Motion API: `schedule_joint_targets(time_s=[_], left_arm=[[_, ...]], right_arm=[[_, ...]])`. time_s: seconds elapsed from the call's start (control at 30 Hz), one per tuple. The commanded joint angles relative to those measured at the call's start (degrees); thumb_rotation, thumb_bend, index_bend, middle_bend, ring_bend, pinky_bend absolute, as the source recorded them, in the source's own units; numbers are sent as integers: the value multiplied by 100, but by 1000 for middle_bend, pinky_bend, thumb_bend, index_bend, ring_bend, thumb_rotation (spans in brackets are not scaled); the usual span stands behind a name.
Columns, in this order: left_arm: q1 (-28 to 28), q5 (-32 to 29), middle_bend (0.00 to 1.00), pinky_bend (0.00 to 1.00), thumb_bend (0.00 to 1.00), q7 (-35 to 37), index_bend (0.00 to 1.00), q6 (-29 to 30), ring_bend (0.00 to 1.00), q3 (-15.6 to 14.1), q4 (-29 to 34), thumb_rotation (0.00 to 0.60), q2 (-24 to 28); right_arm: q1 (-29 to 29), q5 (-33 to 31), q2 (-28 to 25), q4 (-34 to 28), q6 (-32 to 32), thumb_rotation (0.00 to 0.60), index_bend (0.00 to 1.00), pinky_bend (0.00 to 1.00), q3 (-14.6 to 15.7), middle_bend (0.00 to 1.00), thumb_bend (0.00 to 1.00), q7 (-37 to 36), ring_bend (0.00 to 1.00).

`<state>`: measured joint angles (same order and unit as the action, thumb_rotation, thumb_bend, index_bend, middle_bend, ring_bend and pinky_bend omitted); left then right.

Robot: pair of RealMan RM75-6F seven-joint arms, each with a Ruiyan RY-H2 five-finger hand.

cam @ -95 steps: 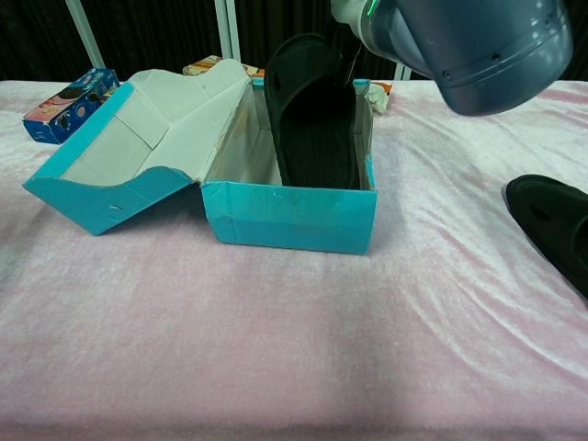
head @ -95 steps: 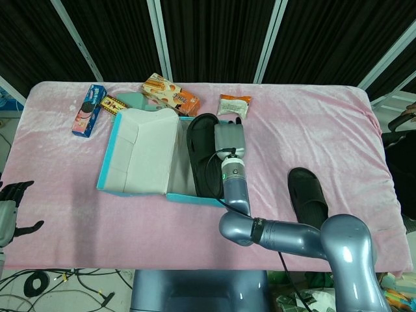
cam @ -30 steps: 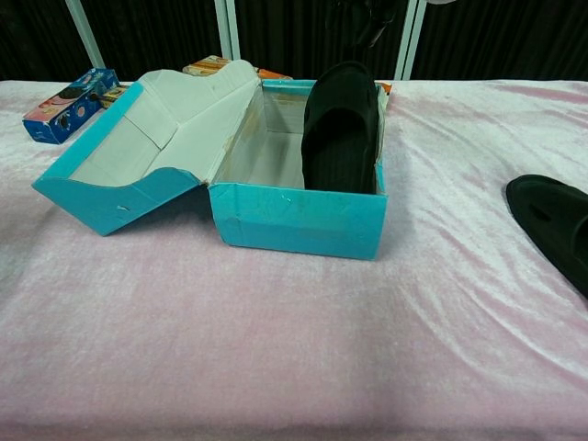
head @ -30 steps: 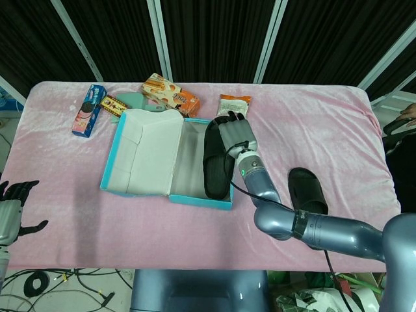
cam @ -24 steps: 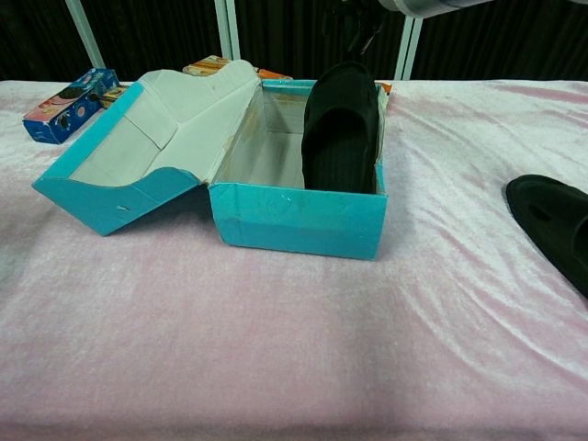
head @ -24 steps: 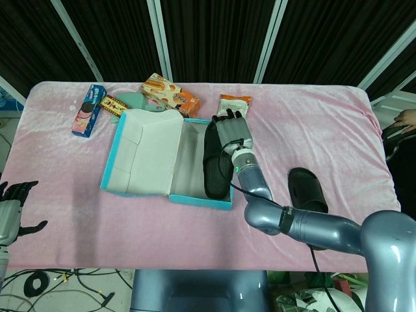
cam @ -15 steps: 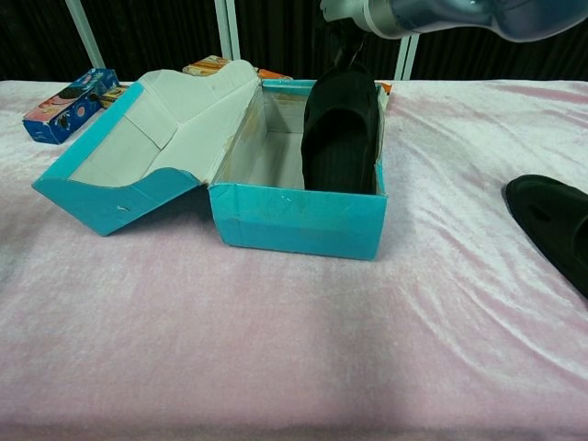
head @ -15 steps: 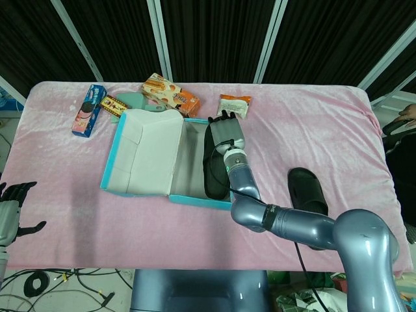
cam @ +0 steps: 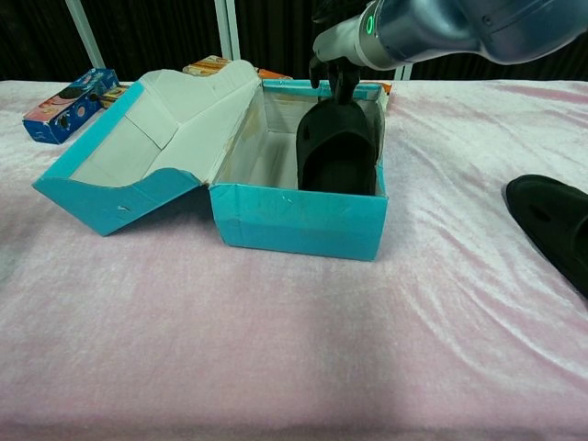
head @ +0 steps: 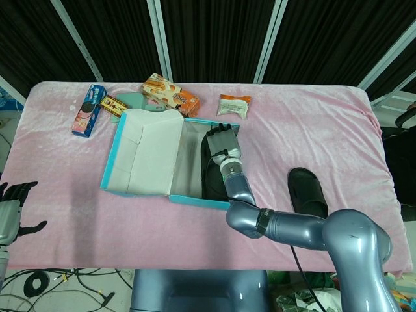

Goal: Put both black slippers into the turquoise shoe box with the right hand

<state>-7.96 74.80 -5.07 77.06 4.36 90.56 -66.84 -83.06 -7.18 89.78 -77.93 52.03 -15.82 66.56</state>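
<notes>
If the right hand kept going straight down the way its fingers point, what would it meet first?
The black slipper in the turquoise shoe box: the right hand already sits right over it, apparently touching, though contact depth is unclear.

The head view looks steeply down from above the robot's near side, taking in the whole pink-covered table (head: 312, 123) from edge to edge, with dark curtains beyond its far side. The chest view sits low and close at the near edge, facing clearly downward across the cloth toward the same curtains, so only the middle stretch of the table (cam: 276, 349) shows. Both views share the turquoise shoe box (head: 140, 188) (cam: 294, 220) with its open lid, the slipper inside it (cam: 335, 156), and the second slipper (head: 305, 192) (cam: 551, 225) lying on the cloth.
</notes>
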Motion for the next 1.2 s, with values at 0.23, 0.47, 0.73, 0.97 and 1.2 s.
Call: schedule_joint_targets(time_s=[0.23,0.47,0.73,0.97,1.2], left_arm=[[59,32,179,37,4,41,164,71,124,-33,-20,600,-6],[55,43,179,37,5,87,164,75,123,-17,-55,600,-24],[5,196,179,37,4,59,164,143,123,8,-11,600,-17],[-24,323,179,37,4,-67,164,248,124,32,158,600,43],[-23,371,179,37,4,-230,164,309,123,20,358,600,95]], right_arm=[[-16,23,90,57,45,600,191,95,99,259,982,7,20],[223,435,-500,-690,221,600,125,94,3,199,375,-325,26],[1357,2154,-2241,-2894,519,600,44,95,244,136,115,-1366,17],[2691,3957,-3345,-3708,476,600,37,95,841,126,115,-2568,7],[3536,5337,-3818,-3639,384,600,37,95,1497,126,115,-3152,2]])
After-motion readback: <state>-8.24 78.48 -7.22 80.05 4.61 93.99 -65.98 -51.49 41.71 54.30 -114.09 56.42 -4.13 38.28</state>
